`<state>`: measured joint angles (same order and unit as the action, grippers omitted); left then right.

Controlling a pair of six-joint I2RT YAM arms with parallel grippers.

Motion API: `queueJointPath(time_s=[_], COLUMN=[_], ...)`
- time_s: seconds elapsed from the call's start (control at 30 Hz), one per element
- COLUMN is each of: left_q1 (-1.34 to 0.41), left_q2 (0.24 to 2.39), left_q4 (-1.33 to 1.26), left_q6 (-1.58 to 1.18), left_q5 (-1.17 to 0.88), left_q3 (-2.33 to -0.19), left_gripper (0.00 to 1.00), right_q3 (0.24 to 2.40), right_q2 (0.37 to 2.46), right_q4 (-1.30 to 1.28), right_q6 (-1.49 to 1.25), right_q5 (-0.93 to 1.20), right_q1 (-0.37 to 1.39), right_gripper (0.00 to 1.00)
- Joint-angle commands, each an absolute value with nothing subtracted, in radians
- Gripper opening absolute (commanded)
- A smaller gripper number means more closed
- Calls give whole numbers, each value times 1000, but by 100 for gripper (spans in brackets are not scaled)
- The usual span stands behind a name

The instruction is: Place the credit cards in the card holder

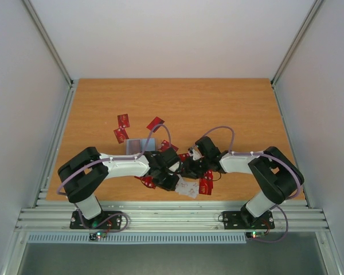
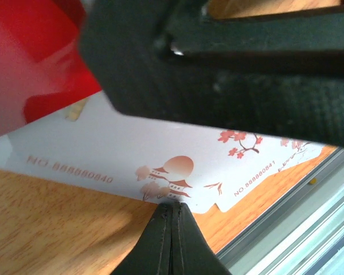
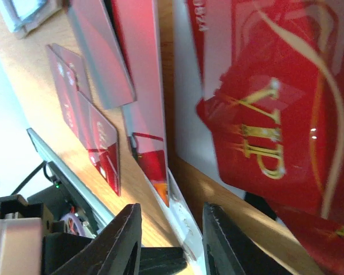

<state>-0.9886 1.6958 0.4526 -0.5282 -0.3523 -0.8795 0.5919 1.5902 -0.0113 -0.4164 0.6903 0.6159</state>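
Several red credit cards (image 1: pixel 123 120) lie scattered on the wooden table. The greyish card holder (image 1: pixel 139 145) lies behind my left arm. A white card with a pagoda print (image 2: pixel 160 149) lies flat near the front edge, also seen from above (image 1: pixel 187 188). My left gripper (image 2: pixel 172 207) is shut, its tips touching that card's near edge. My right gripper (image 3: pixel 172 235) is open, and a thin card (image 3: pixel 180 220) stands edge-on between its fingers. A red VIP card (image 3: pixel 269 114) lies close to its right. Both grippers (image 1: pixel 180 170) meet over the card pile.
The aluminium rail (image 2: pixel 298 217) runs just past the white card along the table's front edge (image 1: pixel 172 215). The black body of my right gripper (image 2: pixel 246 74) hangs just to the right of the left one. Grey walls close in both sides.
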Motion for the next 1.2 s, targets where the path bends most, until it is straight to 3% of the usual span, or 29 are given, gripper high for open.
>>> queueJointPath(time_s=[0.0,0.43,0.93,1.0,1.17], left_q1=[-994,-987,-973,-973,-967], left_q2=[1758,1748,1726,1711,1604], left_q4=[472,484,490,502,570], left_q6=[-499,-451,-421,-425,-448], left_q5=[-295,-269,-275,-273,-246], left_q3=[-841,-833,-839,-843,-852], left_gripper=[2,1,1,1,7], right_q3=[575,591,580,587,645], right_q2=[1606,1620,1596,1580,1480], right_q4=[101,14,-77,-115,-352], right_q6=[-435,-322,-288,-285,-245], right_q5=[795,912,902,880,798], right_q1=[632,631,636,636,635], right_gripper=[28,19,7,2,1])
